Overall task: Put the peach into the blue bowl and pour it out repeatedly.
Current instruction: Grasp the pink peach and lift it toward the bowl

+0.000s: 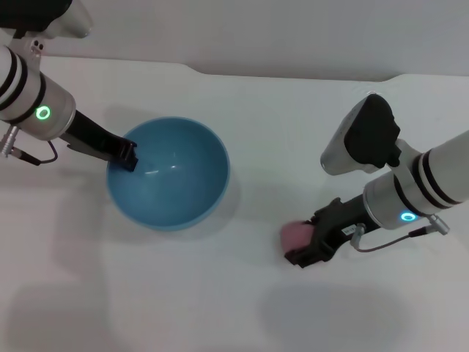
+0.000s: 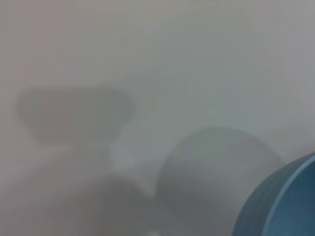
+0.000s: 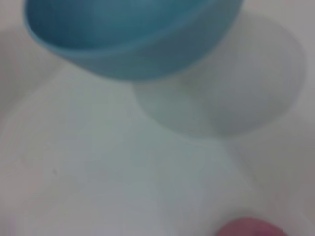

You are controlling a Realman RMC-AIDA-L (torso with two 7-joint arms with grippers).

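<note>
The blue bowl (image 1: 168, 174) is seen above the left of the white table (image 1: 234, 308), and its left rim is pinched by the left gripper (image 1: 126, 158). Nothing is seen inside the bowl. The peach (image 1: 295, 235) lies on the table to the right, well apart from the bowl. It is touched by the right gripper (image 1: 311, 246), but whether it is squeezed cannot be told. No writing can be read.

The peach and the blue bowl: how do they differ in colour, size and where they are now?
The peach is pink and the blue bowl is light blue. The peach is much smaller than the bowl. The peach lies at the right claw; the bowl has the left claw at its rim. The peach is outside the bowl, which looks empty. Only the peach rests on the white table.
</note>
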